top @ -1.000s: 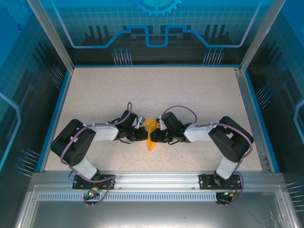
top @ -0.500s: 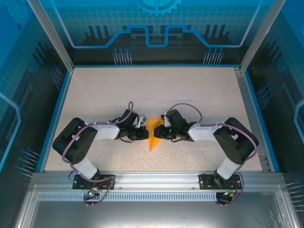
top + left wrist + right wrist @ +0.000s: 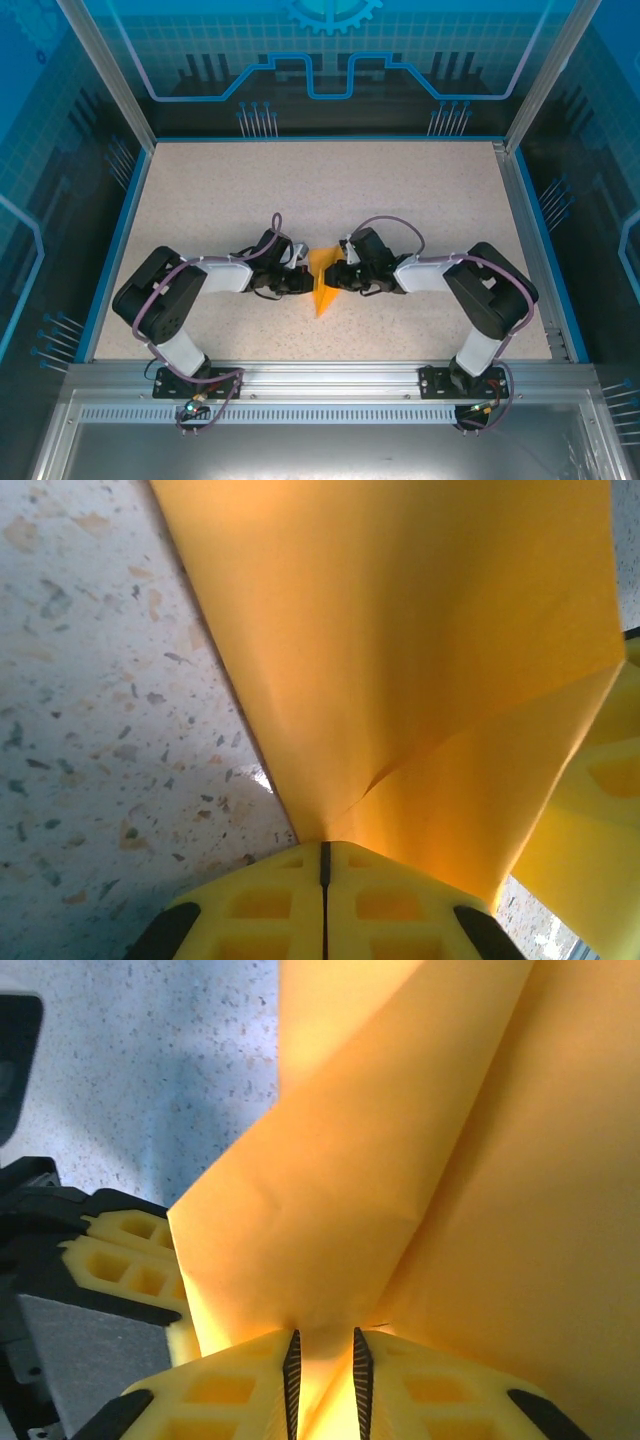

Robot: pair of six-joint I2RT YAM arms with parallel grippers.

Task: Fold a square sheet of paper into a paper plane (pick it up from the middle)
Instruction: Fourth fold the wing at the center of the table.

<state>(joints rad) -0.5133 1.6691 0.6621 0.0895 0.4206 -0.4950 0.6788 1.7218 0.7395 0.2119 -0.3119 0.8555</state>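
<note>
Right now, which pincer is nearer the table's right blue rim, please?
Right. The right pincer is part open at the paper plane on the side facing that rim; the left pincer grips its opposite side.

Both arms reach low with elbows bent outward and wrists facing each other at the middle, the left claw (image 3: pixel 305 281) pressed tight and the right claw (image 3: pixel 336 278) nearly closed, only the left pinching the paper plane (image 3: pixel 322 292).

Probably a robotics lab: blue-panelled enclosure (image 3: pixel 330 60) around a speckled table (image 3: pixel 330 190).
</note>
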